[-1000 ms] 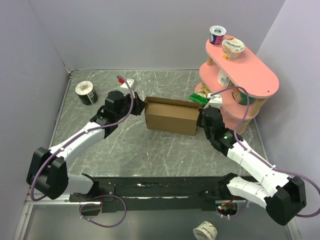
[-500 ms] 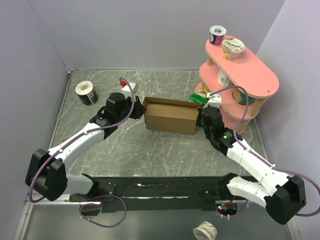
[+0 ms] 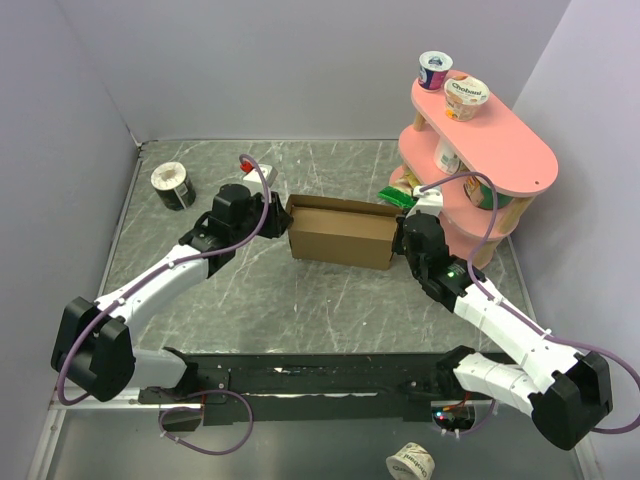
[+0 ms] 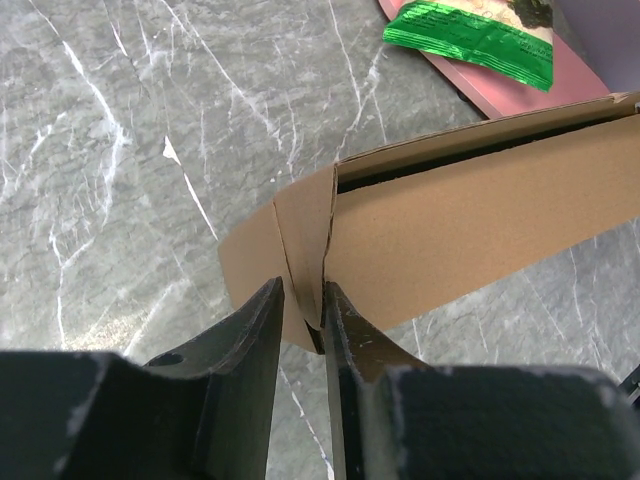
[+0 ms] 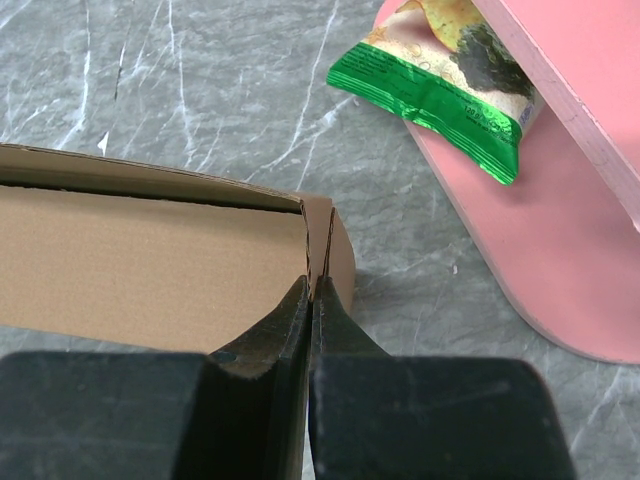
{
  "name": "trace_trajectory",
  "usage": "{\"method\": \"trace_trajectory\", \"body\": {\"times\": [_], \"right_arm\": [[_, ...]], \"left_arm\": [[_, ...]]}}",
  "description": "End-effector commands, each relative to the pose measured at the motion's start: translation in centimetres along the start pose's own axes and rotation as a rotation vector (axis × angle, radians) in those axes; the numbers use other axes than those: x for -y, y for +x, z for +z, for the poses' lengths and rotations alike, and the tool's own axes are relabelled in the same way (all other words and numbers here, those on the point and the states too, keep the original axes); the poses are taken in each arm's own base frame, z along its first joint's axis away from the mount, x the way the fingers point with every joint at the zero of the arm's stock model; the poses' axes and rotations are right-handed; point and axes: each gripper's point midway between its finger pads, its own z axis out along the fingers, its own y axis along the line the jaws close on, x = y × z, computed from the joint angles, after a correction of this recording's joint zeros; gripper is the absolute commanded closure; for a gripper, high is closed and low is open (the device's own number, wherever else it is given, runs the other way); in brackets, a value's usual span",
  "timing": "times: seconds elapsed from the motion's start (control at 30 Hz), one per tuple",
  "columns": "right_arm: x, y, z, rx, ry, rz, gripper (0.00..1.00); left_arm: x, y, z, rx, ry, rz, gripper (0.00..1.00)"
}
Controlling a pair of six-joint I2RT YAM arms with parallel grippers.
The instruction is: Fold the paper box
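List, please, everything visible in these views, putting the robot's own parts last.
box: one, brown, mid-table between the grippers.
shelf: one, pink, three tiers, far right.
cups: six, mostly white; two atop the shelf, two under its top tier, one far left, one off the table's near edge.
bag: one, green, on the shelf's lower tier.
table: one, grey marble.
left gripper: black, jaws slightly apart astride the box's left flap.
right gripper: black, shut on the box's right flap.

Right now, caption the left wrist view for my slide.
Left fingers straddle a corner flap of the paper box, slightly parted; a green snack bag lies on the pink shelf beyond.
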Motion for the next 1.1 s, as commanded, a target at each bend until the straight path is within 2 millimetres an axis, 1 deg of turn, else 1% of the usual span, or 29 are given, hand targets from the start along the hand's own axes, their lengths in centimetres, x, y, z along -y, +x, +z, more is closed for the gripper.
{"method": "trace_trajectory", "body": {"times": [0.0, 0.27, 0.47, 0.63, 0.7, 0.77, 0.8, 1.07], "right_arm": [[-0.2, 7.4, -0.9, -0.256, -0.049, -0.099, 1.00], [-0.3, 7.6, -0.8, -0.266, -0.055, -0.103, 1.00], [-0.4, 7.8, -0.7, -0.274, -0.057, -0.103, 1.00], [-0.4, 7.7, -0.7, -0.273, -0.056, -0.105, 1.00], [-0.4, 7.7, -0.7, -0.273, -0.056, -0.105, 1.00], [-0.3, 7.7, -0.7, -0.274, -0.054, -0.106, 1.00], [-0.3, 7.7, -0.7, -0.272, -0.053, -0.103, 1.00], [-0.4, 7.8, -0.7, -0.276, -0.058, -0.107, 1.00]], "left_arm": [[0.4, 1.3, -0.3, -0.064, 0.009, -0.017, 0.71], [0.6, 0.5, -0.2, -0.042, 0.015, -0.022, 0.74], [0.8, -0.6, -0.5, -0.007, 0.015, -0.022, 0.72], [0.8, -0.8, -0.6, -0.004, 0.010, -0.020, 0.71], [0.7, -1.0, -0.7, 0.006, 0.004, -0.022, 0.67], [0.8, -1.1, -0.9, 0.016, 0.009, -0.027, 0.69], [0.9, -1.5, -1.1, 0.029, 0.007, -0.026, 0.69], [0.8, -2.5, -1.3, 0.060, -0.007, -0.033, 0.66]]}}
